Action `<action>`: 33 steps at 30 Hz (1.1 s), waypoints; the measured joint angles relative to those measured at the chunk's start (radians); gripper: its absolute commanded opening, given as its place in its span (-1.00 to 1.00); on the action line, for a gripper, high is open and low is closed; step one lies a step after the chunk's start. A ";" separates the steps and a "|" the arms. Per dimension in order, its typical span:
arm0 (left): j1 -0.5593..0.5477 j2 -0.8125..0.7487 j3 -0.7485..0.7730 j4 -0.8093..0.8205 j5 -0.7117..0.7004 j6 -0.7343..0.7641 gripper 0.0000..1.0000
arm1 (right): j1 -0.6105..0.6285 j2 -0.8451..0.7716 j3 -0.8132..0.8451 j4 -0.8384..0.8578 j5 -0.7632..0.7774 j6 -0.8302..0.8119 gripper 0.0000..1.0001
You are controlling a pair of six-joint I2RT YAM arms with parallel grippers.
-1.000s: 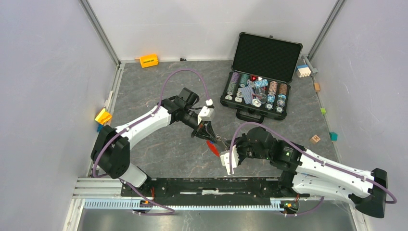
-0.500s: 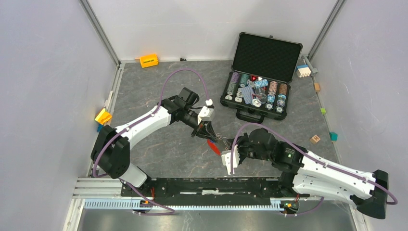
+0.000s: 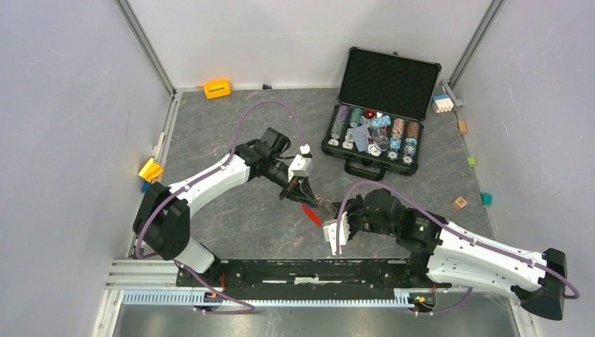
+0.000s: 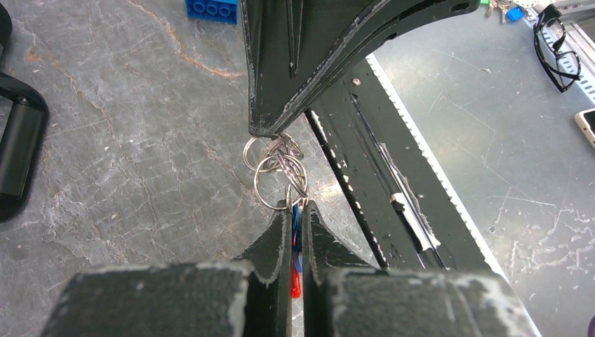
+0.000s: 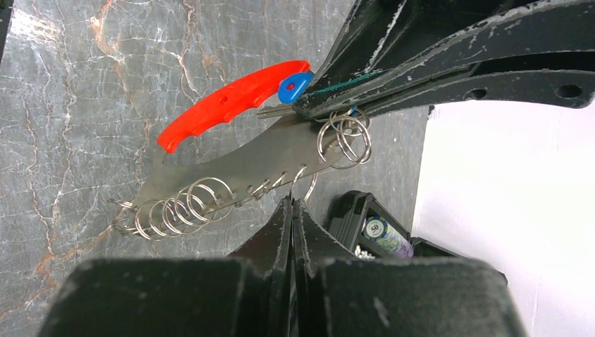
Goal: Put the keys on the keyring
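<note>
My left gripper (image 3: 303, 193) (image 4: 299, 210) is shut at mid-table on the keyring where the red fob (image 3: 310, 214) (image 5: 224, 105) joins it. A key's blue tag (image 5: 293, 86) is pinched there too, and the fob hangs below. A bunch of silver rings (image 4: 277, 172) (image 5: 344, 137) hangs between the two grippers. My right gripper (image 3: 328, 208) (image 5: 292, 203) is shut on one thin silver ring (image 5: 306, 184). A chain of several rings (image 5: 179, 210) trails left of it. The left fingers (image 5: 421, 74) show at the upper right of the right wrist view. The key blades are mostly hidden.
An open black case (image 3: 382, 105) of poker chips stands at the back right. An orange block (image 3: 217, 88) lies at the back, a yellow block (image 3: 150, 169) at the left wall and a wooden block (image 3: 460, 203) at the right. The black base rail (image 3: 302, 270) runs along the near edge.
My right gripper has shifted slightly right and farther from the left gripper's tip, and the red fob has swung a little. The left arm has hardly moved.
</note>
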 measured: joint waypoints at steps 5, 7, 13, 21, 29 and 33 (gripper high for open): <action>0.000 0.008 0.000 0.002 0.000 0.000 -0.96 | 0.000 -0.012 0.000 0.005 0.011 0.000 -0.84; 0.000 0.009 0.000 0.002 0.000 0.000 -0.96 | 0.000 -0.014 0.000 0.009 0.013 0.000 -0.81; -0.002 0.010 0.000 0.001 0.011 0.000 -0.96 | 0.000 -0.018 0.000 0.041 0.018 0.000 -0.78; -0.002 0.010 0.000 0.001 0.027 0.000 -0.95 | 0.000 -0.018 -0.002 0.043 0.018 -0.005 -0.74; -0.003 0.010 0.000 0.001 0.028 0.000 -0.96 | 0.000 -0.018 -0.003 0.035 0.010 -0.014 -0.73; -0.003 0.010 0.000 0.001 0.028 0.000 -0.96 | 0.000 -0.018 -0.003 0.034 0.004 -0.015 -0.73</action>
